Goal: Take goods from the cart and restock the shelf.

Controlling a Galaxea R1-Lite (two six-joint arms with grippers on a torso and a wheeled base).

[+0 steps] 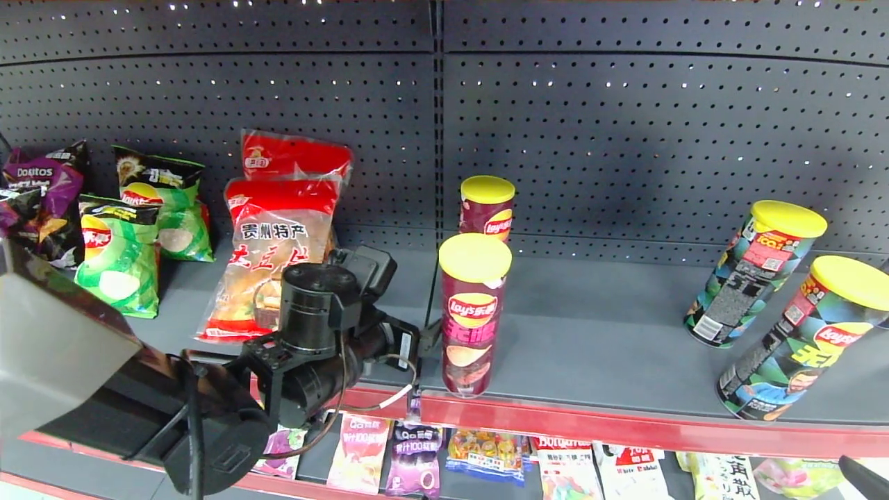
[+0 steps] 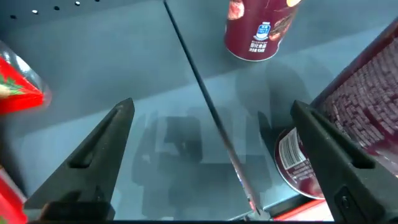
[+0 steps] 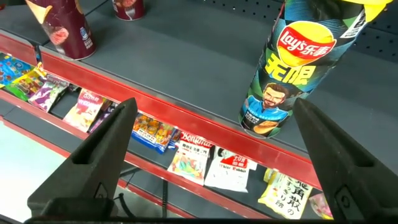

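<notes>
Two maroon chip cans with yellow lids stand mid-shelf, the front can [image 1: 474, 316] near the red shelf edge [image 1: 625, 425] and the back can [image 1: 487, 206] by the pegboard. My left gripper [image 1: 425, 339] sits low just left of the front can. In the left wrist view my left gripper [image 2: 212, 109] is open over bare shelf, with the front can [image 2: 298, 165] close by one finger [image 2: 333, 158] and the back can [image 2: 255, 31] farther off. My right gripper [image 3: 216, 106] is open and empty, hanging in front of the shelf edge below a teal chip can [image 3: 292, 68].
Green chip bags [image 1: 118, 253], purple bags [image 1: 42, 191] and red snack bags [image 1: 271, 264] fill the shelf's left part. Two teal cans [image 1: 753, 274] [image 1: 806, 340] stand at the right. Small packets [image 1: 486, 455] lie on the lower shelf. Bare shelf lies between the maroon and teal cans.
</notes>
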